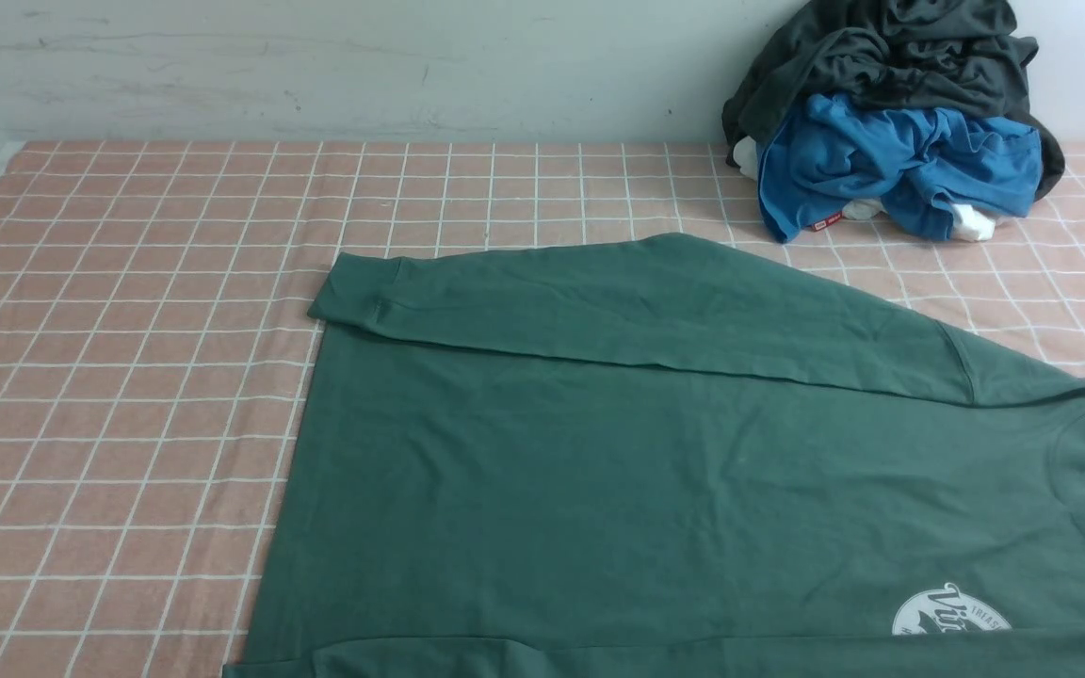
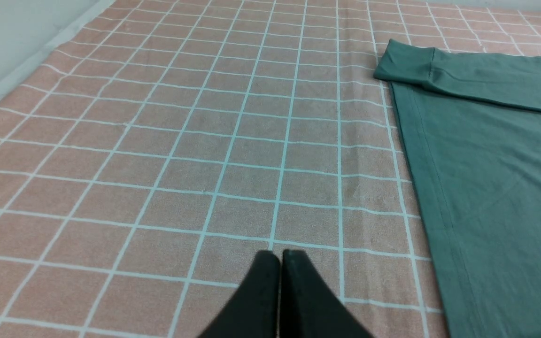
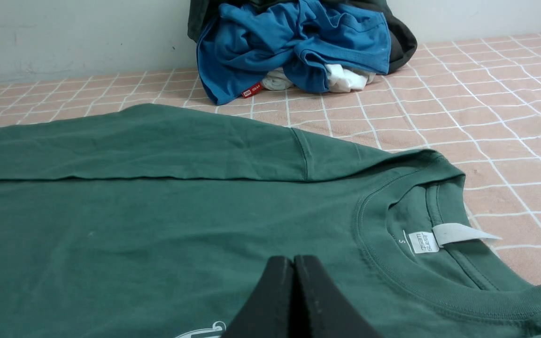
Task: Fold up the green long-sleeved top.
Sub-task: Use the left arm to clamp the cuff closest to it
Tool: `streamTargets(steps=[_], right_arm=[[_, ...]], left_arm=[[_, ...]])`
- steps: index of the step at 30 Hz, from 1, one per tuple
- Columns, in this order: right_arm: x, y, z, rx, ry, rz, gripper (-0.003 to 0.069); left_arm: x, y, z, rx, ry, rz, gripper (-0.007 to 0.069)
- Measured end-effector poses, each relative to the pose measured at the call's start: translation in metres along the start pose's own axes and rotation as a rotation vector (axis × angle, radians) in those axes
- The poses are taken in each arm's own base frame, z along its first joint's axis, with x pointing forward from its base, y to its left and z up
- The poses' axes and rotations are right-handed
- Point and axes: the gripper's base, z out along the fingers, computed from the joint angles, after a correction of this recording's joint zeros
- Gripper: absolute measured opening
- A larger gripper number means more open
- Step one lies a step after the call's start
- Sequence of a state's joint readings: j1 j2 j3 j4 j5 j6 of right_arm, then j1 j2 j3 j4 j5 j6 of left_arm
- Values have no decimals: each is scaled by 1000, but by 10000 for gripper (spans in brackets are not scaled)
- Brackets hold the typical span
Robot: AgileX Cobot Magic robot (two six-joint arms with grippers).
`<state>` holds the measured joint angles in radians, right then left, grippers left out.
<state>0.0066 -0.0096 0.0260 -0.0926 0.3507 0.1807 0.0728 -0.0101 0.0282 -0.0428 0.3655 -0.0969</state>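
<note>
The top (image 1: 599, 471) lies flat on the bench (image 1: 128, 377), collar (image 3: 392, 263) right, hem (image 2: 421, 164) left, far sleeve (image 1: 599, 301) laid across the body. My left tool (image 2: 280, 256) hangs pinched shut and empty over bare bench left of the hem. My right tool (image 3: 293, 260), shut and empty too, hangs over the chest (image 3: 181, 244). I'd open both, pinch the hem corners, cuff (image 1: 354, 292) included, and carry them evenly rightward.

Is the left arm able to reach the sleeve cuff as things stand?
Probably yes: only checked cloth lies between the shut left tool and the cuff of the green top.
</note>
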Motion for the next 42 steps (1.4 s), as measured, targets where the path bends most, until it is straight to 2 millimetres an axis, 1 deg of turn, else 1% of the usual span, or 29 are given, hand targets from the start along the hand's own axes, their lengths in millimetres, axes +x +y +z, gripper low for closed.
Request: streamTargets(steps=[7, 9, 12, 14, 15, 16, 17, 18, 19, 20, 21, 22, 23, 26, 29, 30, 32, 34, 37, 38, 40, 41, 42], right_arm=[[0, 0, 0, 0, 0, 0, -14], [0, 0, 0, 0, 0, 0, -14], [0, 1, 0, -9, 2, 60, -14], [0, 3, 0, -28, 6, 188, -14], [0, 4, 0, -43, 11, 289, -14], [0, 4, 0, -47, 12, 312, -14], [0, 8, 0, -80, 25, 533, -14], [0, 10, -1, -104, 39, 691, -14], [0, 11, -1, -114, 46, 752, -14], [0, 13, -1, -140, 64, 918, -14], [-1, 15, -1, -157, 76, 1020, -14], [-1, 16, -1, -173, 84, 1104, -14], [-2, 17, -2, -178, 85, 1123, -14], [-2, 17, -2, -180, 81, 1120, -14], [-4, 15, -1, -172, 39, 1032, -14], [-4, 15, -1, -172, 37, 1028, -14], [-6, 14, -1, -170, 15, 965, -14], [-8, 14, -2, -172, 9, 884, -14], [-31, 16, -9, -192, -33, 689, -14], [-46, 17, -12, -192, -50, 601, -14], [-69, 19, -10, -174, -23, 461, -14], [-72, 19, -10, -172, -17, 445, -14], [-92, 21, -6, -160, 29, 330, -14]], left_arm=[[0, 0, 0, 0, 0, -2, -7], [0, -2, 0, 18, 2, -71, -7], [0, -7, 0, 72, 11, -288, -7], [-1, -12, -1, 133, 25, -525, -7], [-2, -14, -1, 154, 30, -605, -7], [-2, -14, -1, 159, 31, -624, -7], [-3, -18, -2, 198, 42, -754, -7], [-4, -19, -2, 216, 47, -809, -7], [-4, -19, -2, 219, 47, -819, -7], [-5, -20, -2, 234, 50, -865, -7], [-5, -21, -3, 241, 50, -888, -7], [-5, -21, -3, 246, 51, -904, -7], [-6, -21, -3, 248, 51, -913, -7], [-6, -21, -3, 250, 49, -923, -7], [-6, -21, -3, 251, 43, -904, -7], [-6, -21, -3, 251, 42, -899, -7], [-15, -24, -7, 270, 18, -792, -7], [-34, -28, -17, 306, -36, -633, -7], [-68, -37, -35, 344, -81, -367, -7], [-78, -39, -38, 343, -56, -289, -7], [-97, -43, -37, 322, 49, -147, -7], [-99, -43, -34, 310, 76, -126, -7], [-114, -44, -31, 291, 151, -41, -7]])
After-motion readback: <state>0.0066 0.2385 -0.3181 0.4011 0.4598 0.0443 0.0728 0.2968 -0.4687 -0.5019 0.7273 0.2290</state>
